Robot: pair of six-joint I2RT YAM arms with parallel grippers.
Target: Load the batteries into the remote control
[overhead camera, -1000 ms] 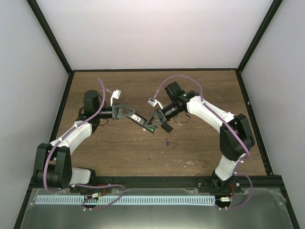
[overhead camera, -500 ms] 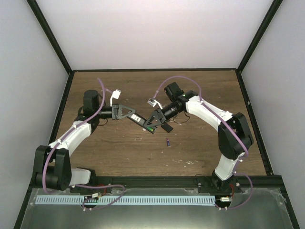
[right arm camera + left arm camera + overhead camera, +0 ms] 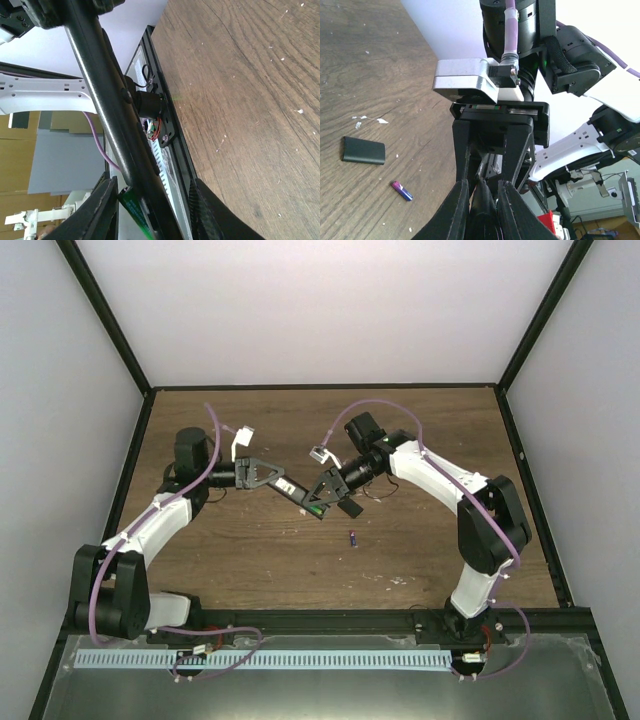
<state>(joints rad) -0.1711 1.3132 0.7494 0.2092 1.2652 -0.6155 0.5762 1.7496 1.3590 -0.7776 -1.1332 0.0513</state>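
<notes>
Purple battery (image 3: 352, 537) loose on bench (image 3: 250, 555), nearest me. Left wrist cam catches what I can't make out from top: small black cover (image 3: 364, 151) flat on wood, near that battery, not touching. Mid-bench, up in air: left gripper (image 3: 481, 200) clamped tight on remote control (image 3: 107, 105). Right wrist cam, closest look: green battery (image 3: 134, 210) right against remote. Right gripper (image 3: 150, 182) jaws part-spread around both, can't tell if gripping.
</notes>
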